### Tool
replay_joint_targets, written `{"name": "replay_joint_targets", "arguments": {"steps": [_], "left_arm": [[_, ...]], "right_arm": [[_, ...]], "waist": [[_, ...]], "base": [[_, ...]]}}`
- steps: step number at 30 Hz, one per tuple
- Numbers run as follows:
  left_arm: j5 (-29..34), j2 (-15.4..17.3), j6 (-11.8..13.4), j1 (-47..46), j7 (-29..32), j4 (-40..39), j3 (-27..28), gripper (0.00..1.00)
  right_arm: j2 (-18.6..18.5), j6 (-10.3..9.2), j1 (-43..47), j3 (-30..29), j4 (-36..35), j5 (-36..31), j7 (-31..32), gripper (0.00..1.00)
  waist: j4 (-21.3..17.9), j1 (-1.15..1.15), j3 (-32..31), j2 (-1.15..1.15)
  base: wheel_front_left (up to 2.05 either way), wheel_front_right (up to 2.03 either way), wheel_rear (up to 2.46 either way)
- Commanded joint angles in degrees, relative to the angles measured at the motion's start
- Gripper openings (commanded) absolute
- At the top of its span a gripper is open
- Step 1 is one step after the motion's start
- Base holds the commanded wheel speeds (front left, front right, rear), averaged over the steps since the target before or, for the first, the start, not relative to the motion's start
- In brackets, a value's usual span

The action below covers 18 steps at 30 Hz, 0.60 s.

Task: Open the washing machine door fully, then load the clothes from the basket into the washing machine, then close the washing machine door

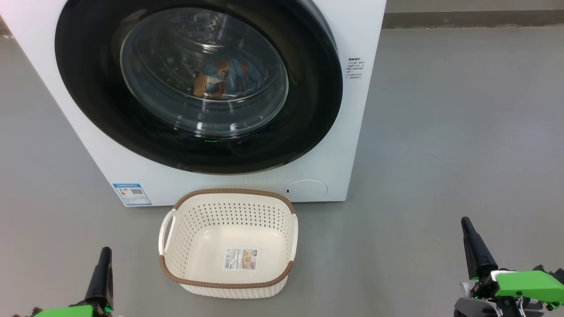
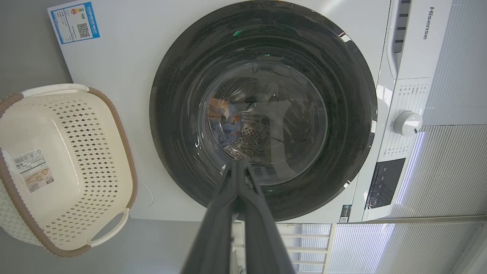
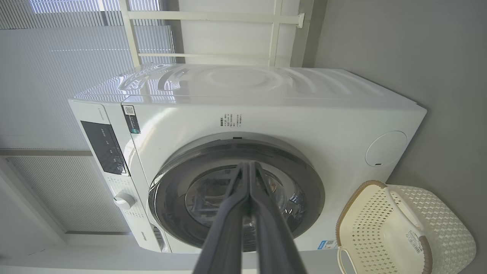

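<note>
The washing machine (image 1: 370,110) stood as a white, smooth-sided box on the dull grey floor (image 1: 449,132), and the door (image 1: 88,101) sat shut flat against its front: a broad, glossy black ring, nearly as wide as the machine, with a bulging bowl of clear glass (image 1: 176,101) at its middle that threw back pale streaks of light. Behind that glass the clothes (image 1: 218,79) lay in the drum, a soft crumple of light blue cloth with orange-brown bears on it. A small blue sticker (image 1: 132,194) marked the lower corner of the front, and a round flap (image 1: 306,189) was set in low at the other side. Just in front of the machine, on the floor, sat the basket (image 1: 233,192), a small rounded rectangle of cream plastic, its walls pierced with rows of little holes, its rim brown and woven-looking, with a paper label (image 1: 240,258) on its bare base. The left gripper (image 1: 105,253) hung low beside the basket and well clear of it, its two long dark fingers pressed together to a single point with nothing between them. The right gripper (image 1: 466,224) hung out on the other side over bare floor, its fingers likewise closed tight on nothing, touching neither machine nor basket.
</note>
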Motion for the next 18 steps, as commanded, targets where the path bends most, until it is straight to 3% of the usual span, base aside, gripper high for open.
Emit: {"name": "replay_joint_targets", "arguments": {"steps": [1, 18], "left_arm": [[0.26, 0.65, -0.22, -2.38, 0.47, -1.02, 1.91, 0.00], [0.39, 0.54, -0.22, -2.40, 0.59, -1.02, 2.06, 0.00]], "right_arm": [[-0.04, -0.06, -0.63, 1.36, -1.72, -0.10, 0.35, 0.00], [-0.01, -0.06, -0.63, 1.32, -1.72, -0.14, 0.39, 0.00]], "waist": [[0.00, 0.00, 0.00, 0.00], [0.00, 0.00, 0.00, 0.00]], "base": [[0.00, 0.00, 0.00], [0.00, 0.00, 0.00]]}}
